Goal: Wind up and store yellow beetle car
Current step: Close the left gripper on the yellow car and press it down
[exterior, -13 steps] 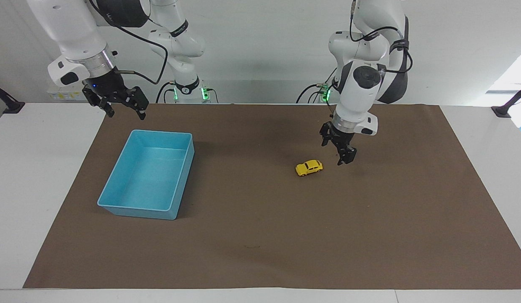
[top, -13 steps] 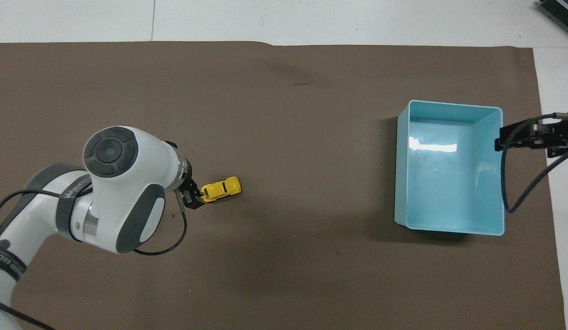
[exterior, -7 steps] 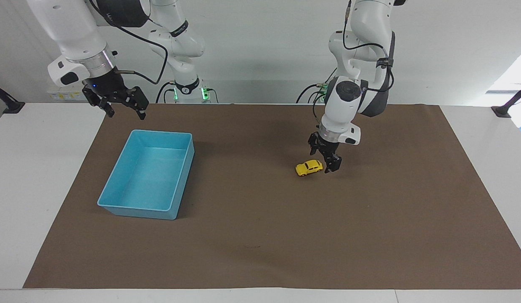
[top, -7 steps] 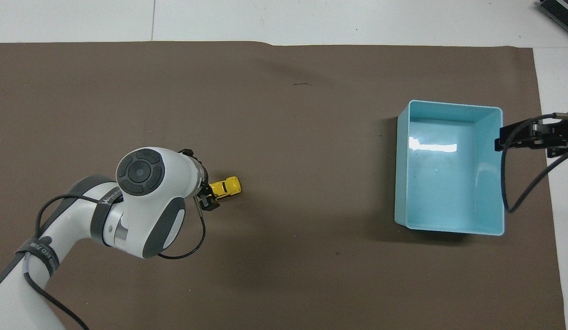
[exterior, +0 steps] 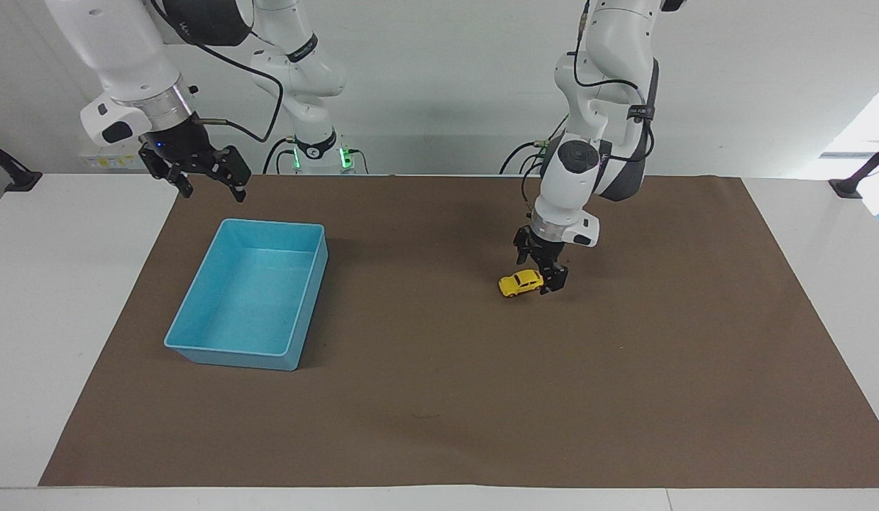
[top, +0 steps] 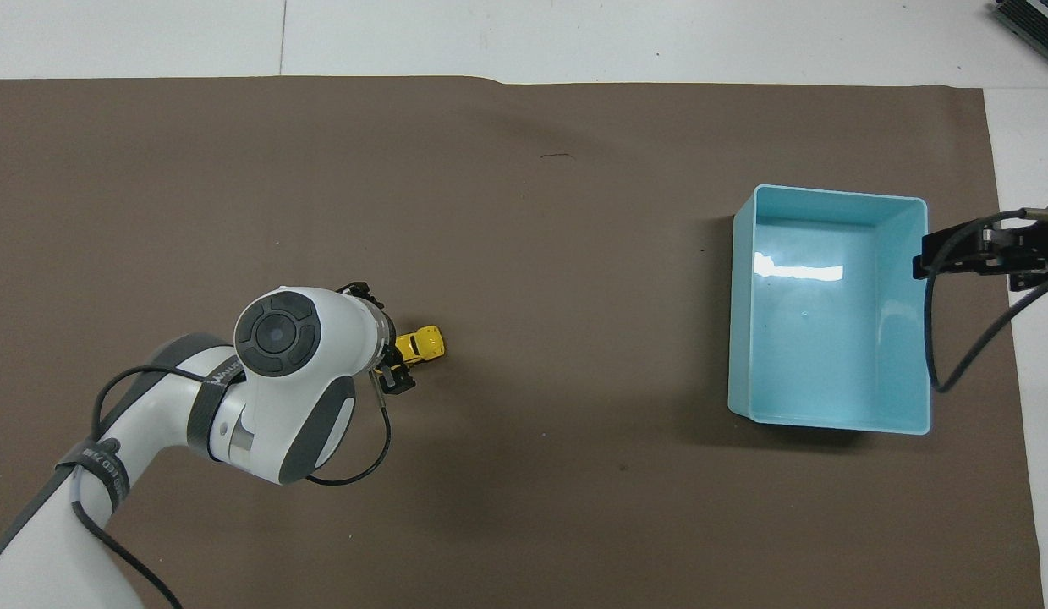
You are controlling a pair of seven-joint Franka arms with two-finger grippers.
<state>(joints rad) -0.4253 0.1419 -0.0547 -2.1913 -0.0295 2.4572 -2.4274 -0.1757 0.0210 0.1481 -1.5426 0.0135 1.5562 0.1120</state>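
Right gripper (exterior: 207,180) waited raised over bench (exterior: 70,298) by brown mat (exterior: 439,397) edge, jaws wide, holding nothing. Blue bin (exterior: 198,341) lay on mat, toward right arm's end. Nothing stood between bin and yellow beetle car (exterior: 520,282), which sat on mat mid-bench. Left gripper (exterior: 543,273) was low at car's tail end, jaws wide, not gripping it.

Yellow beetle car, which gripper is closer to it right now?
Left. The left gripper, open, is down at one end of the yellow beetle car. The right gripper waits raised beside the blue bin.
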